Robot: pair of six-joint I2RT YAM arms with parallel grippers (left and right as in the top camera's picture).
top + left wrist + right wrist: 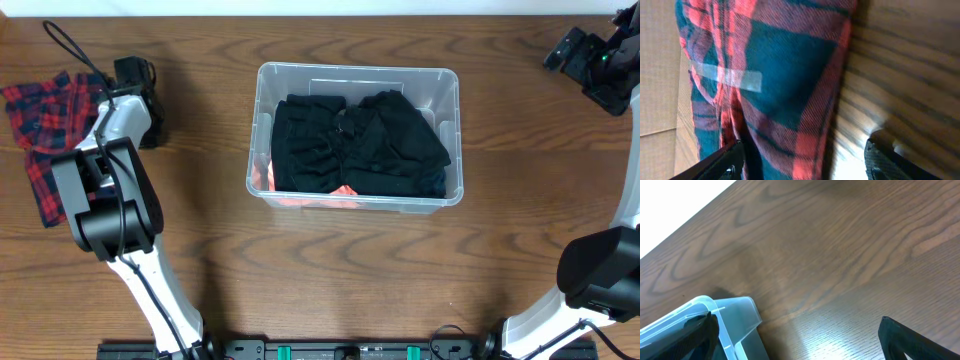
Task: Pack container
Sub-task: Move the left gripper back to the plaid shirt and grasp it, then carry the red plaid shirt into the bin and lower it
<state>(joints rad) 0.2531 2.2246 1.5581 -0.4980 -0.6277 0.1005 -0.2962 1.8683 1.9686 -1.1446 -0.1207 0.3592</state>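
Note:
The container point(355, 68), a clear plastic bin, stands mid-table and holds black clothes point(350, 145) over an orange item point(300, 198). A red and blue plaid cloth point(45, 115) lies crumpled at the table's left edge. My left gripper point(132, 75) is beside the cloth's right side. In the left wrist view the gripper point(805, 160) is open, with the plaid cloth point(775, 75) lying between and beyond its fingers. My right gripper point(565, 50) is at the far right corner, open and empty point(800, 340). One corner of the container point(735, 315) shows by its left finger.
The brown wooden table point(520, 250) ends at the far edge just behind the container. The left arm's links point(110, 195) stand between the plaid cloth and the bin. The right arm's base point(600, 270) is at the front right.

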